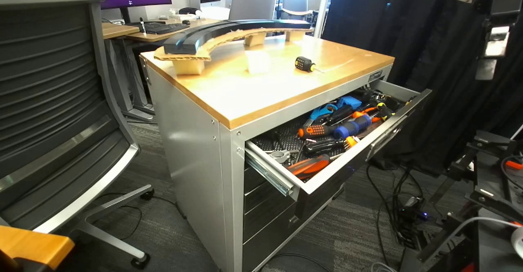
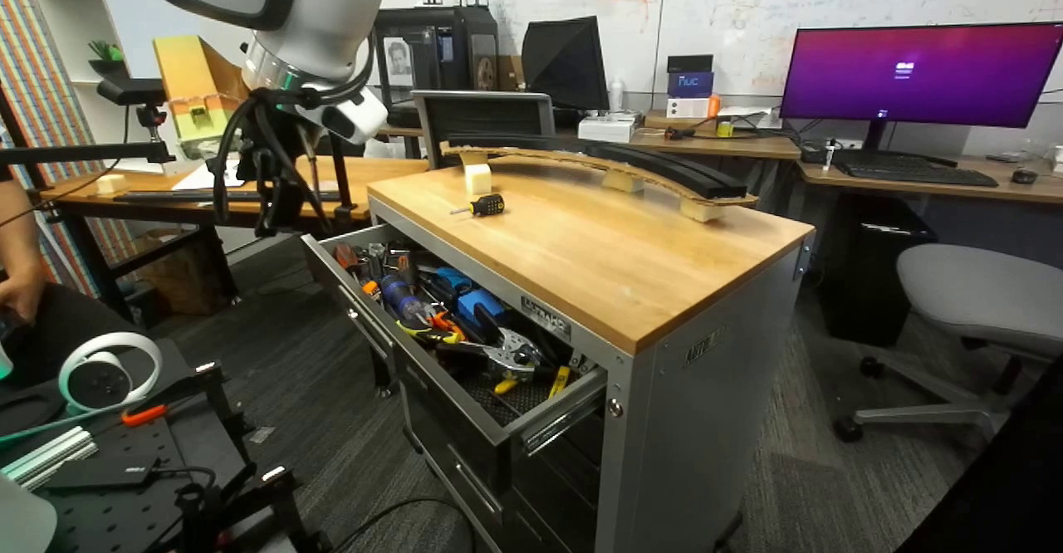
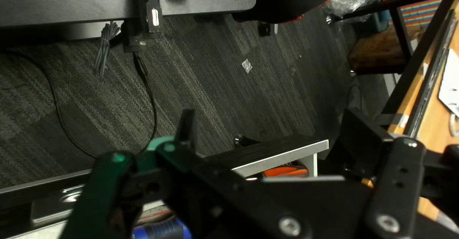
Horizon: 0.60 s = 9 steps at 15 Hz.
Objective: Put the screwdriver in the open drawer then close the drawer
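The screwdriver, short and stubby with a black, yellow-dotted handle, lies on the cabinet's wooden top near the edge above the drawer. It shows in both exterior views (image 1: pixel 304 64) (image 2: pixel 487 205) and is out of the wrist view. The grey drawer is pulled open and full of tools in both exterior views (image 1: pixel 352 154) (image 2: pixel 455 408). Its front rim also shows in the wrist view (image 3: pixel 283 156). My gripper hangs in an exterior view (image 2: pixel 286 204), on the drawer's open side and apart from the screwdriver. In the wrist view the gripper's fingers (image 3: pixel 270 124) are spread wide with nothing between them.
A curved black strip on cardboard (image 1: pixel 241 26) rests on pale blocks along the back of the wooden top (image 2: pixel 581 246). A pale block (image 1: pixel 257 61) stands near the screwdriver. An office chair (image 1: pixel 53 92) stands beside the cabinet. A black equipment cart (image 2: pixel 141 470) faces the drawer.
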Tool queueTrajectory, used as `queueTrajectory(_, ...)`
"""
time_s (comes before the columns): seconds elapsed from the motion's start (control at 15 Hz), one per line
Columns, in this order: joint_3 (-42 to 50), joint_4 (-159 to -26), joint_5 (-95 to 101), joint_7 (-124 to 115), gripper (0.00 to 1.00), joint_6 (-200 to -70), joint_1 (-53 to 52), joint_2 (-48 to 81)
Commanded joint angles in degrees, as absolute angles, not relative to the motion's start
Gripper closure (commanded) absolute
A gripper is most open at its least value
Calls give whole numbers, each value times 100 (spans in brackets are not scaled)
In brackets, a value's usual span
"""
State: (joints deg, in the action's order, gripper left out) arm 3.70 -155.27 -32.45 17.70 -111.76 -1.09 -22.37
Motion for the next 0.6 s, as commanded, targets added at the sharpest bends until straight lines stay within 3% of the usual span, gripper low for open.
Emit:
queueTrajectory(0.0,406,-15520,-3225,1756,0,-11168,-140,-2241)
queueTrajectory(0.13,334,-15591,-3476,1780,0,-11321,-264,-2320)
queueTrajectory(0.2,640,-14848,-3271,1659,0,-11105,69,-2330)
queueTrajectory(0.53,920,-13902,-3497,1662,0,-11644,211,-2191)
